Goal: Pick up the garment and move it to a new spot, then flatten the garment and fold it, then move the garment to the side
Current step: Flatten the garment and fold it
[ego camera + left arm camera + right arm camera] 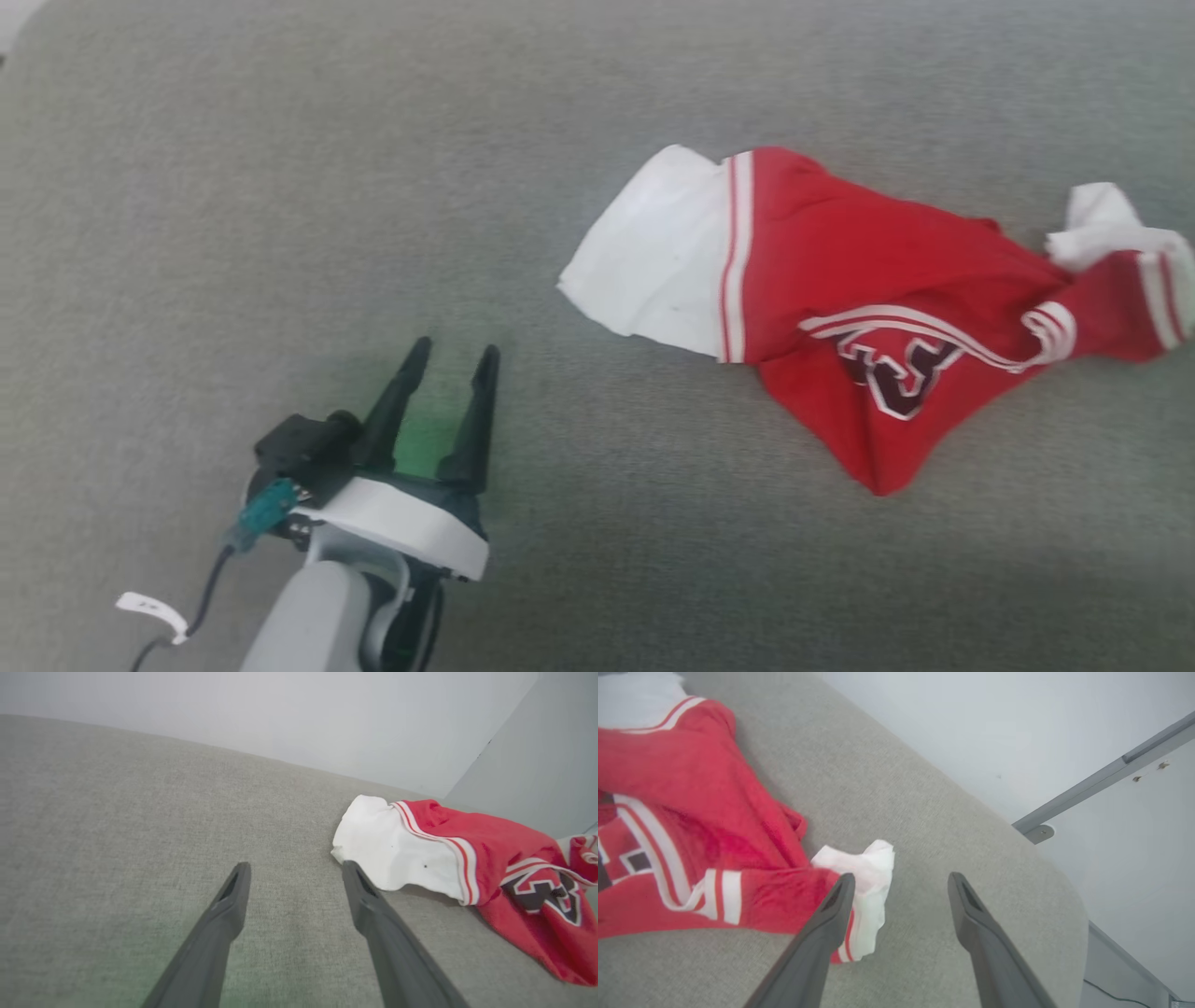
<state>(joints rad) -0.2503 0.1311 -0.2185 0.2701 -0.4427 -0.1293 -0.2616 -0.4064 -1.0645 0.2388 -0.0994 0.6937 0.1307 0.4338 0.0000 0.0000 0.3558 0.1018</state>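
Note:
The garment [840, 280], a red jersey with white panels and striped trim, lies crumpled on the grey surface at the right of the head view. My left gripper [457, 359] stands open at the lower left, well clear of its white end. In the left wrist view the gripper [294, 872] is open with the garment [467, 854] just right of its right finger. In the right wrist view my right gripper [899, 882] is open above the surface, its left finger over the garment's [691, 826] white crumpled end, nothing between the fingers.
The grey fabric surface [280, 187] spreads wide to the left of the jersey. Its rounded edge [1064, 896] drops off at the right in the right wrist view, with a pale wall and a grey rail [1101, 774] beyond.

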